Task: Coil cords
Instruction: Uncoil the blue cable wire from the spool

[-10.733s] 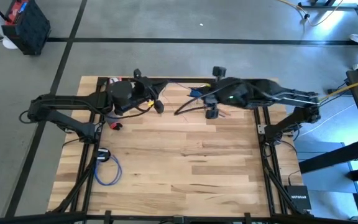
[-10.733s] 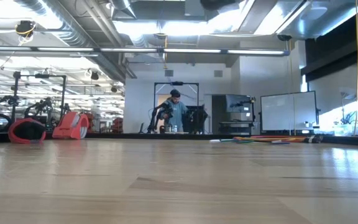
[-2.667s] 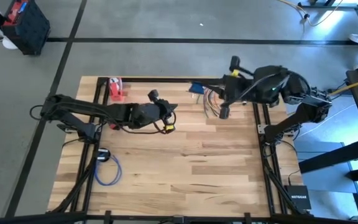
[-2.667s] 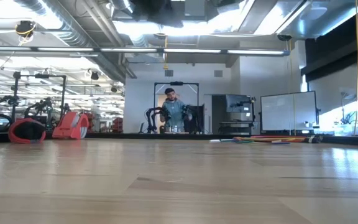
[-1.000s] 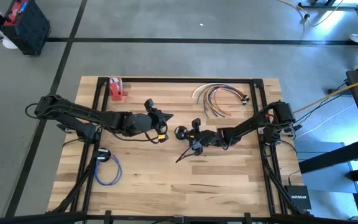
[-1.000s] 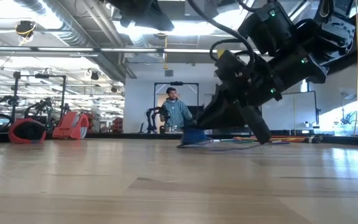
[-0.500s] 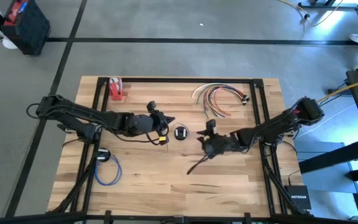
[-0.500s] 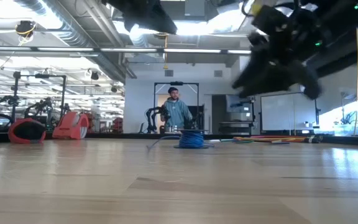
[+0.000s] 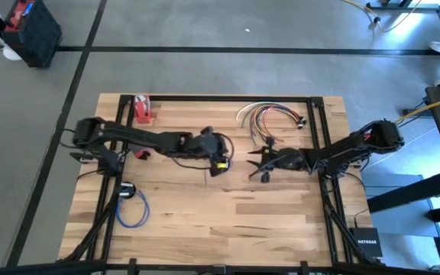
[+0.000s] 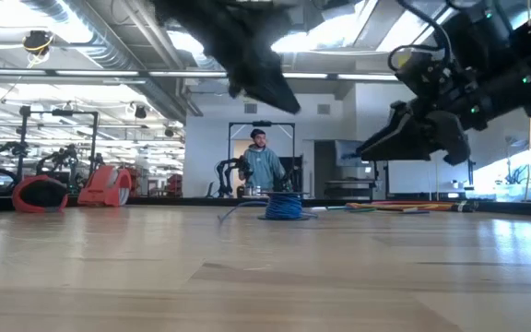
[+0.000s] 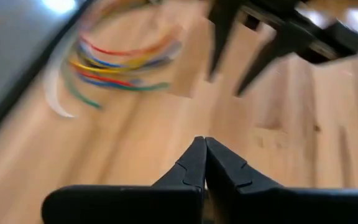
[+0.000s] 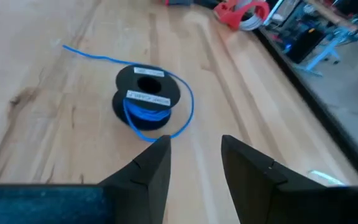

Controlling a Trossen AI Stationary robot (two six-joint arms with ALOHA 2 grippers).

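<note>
A black spool wound with blue cord (image 12: 146, 96) stands on its flat lower flange mid-table, also seen as the spool (image 10: 284, 205). Its loose end (image 12: 86, 53) trails over the wood. In the high view my left gripper (image 9: 228, 159) covers it. That gripper (image 11: 204, 155) is shut, holds nothing and hovers above the spool. My right gripper (image 9: 253, 164) hangs open just right of the spool and clear of the table, its fingers (image 12: 194, 162) pointing at it. A bundle of red, orange, white and other cords (image 9: 270, 118) lies at the far right.
A red object (image 9: 142, 111) sits at the far left corner and a small red piece (image 9: 142, 155) by the left arm. A loose blue cable loop (image 9: 132, 208) lies on the table's left side. A person stands in the room beyond (image 10: 261, 171). Bare wood lies along the near half.
My right gripper has let go of the spool, risen and drawn back toward the table's right edge. The spool stays standing on the table. My left gripper has swung toward the right and dipped down over the spool, staying shut.
</note>
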